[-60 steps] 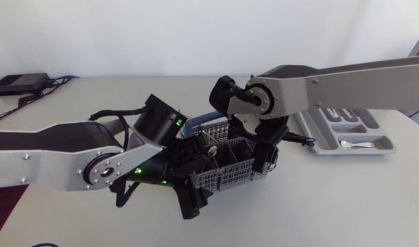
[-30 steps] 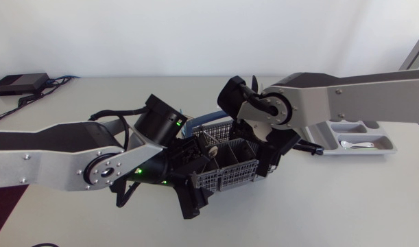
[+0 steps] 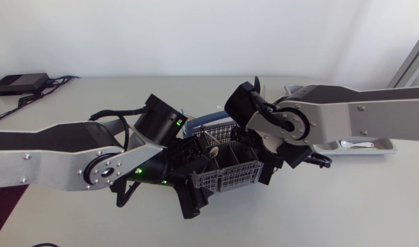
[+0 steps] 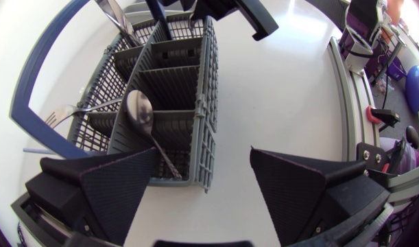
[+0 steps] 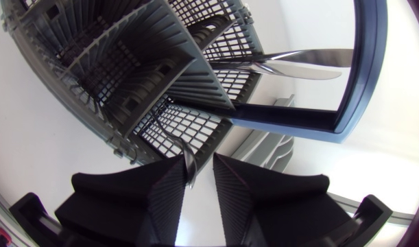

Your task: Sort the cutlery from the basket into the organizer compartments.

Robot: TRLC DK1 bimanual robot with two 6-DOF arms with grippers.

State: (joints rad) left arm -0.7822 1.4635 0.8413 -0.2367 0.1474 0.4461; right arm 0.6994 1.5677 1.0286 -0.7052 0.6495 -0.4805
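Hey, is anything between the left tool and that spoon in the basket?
Partly. The spoon leans in the basket beside one finger of the open left tool; the basket's mesh side wall stands between it and the other finger.

arms [image 3: 65, 147] 2 | basket [image 3: 231, 180] 1 | organizer [image 3: 389, 147] 1 | spoons [image 4: 139, 113] 2 | fork [image 4: 58, 115] 1

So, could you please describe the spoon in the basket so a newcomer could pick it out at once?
Find the grey mesh basket in the middle of the table. At its end by the left tool, a spoon leans bowl-up in a compartment. Its rounded bowl distinguishes it from the pronged fork alongside.
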